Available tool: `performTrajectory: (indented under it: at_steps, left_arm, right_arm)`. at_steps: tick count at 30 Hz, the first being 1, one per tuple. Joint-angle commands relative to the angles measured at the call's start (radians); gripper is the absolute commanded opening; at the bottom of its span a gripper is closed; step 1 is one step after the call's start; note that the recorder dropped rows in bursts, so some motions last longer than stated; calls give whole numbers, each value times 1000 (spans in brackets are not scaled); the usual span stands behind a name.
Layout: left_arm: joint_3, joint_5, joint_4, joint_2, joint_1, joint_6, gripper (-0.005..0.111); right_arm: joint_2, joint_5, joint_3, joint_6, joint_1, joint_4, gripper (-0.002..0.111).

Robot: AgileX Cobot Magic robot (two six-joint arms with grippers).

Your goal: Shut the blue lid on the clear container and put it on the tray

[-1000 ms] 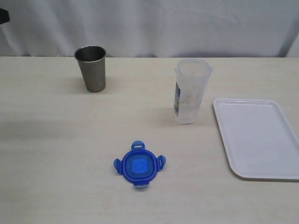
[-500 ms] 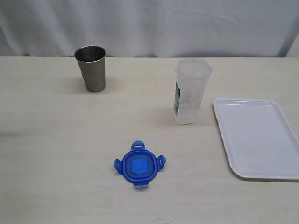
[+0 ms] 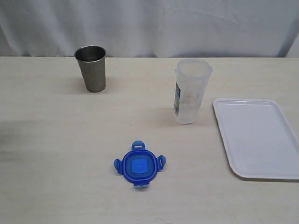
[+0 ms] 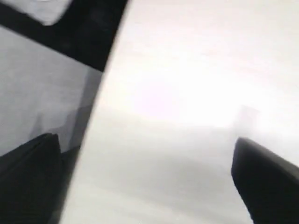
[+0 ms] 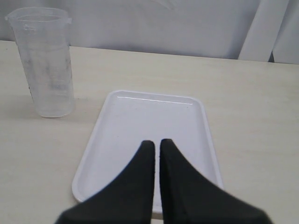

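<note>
While the left gripper [image 4: 148, 179] stands with its fingers spread wide and nothing between them, the right gripper [image 5: 156, 147] faces the tray [image 3: 261, 140] with fingers pressed together, empty. The blue lid [image 3: 139, 164] lies flat at near centre. The clear container [image 3: 190, 91] stands upright and lidless, just left of the tray. Neither item has moved. The dark arm part seen at the far left edge a second ago is gone.
</note>
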Motion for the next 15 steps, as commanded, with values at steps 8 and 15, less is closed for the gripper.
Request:
performTrajectory:
  at_steps: [8,15]
  left_arm:
    - [51,-117,-454,-9,-198,369,99]
    - [51,-140,-515,-9,-228,365,99]
  right_arm:
    - [-4,-4,3,0,-7,-6,4]
    - [-4,-4,3,0,-7,-6,4]
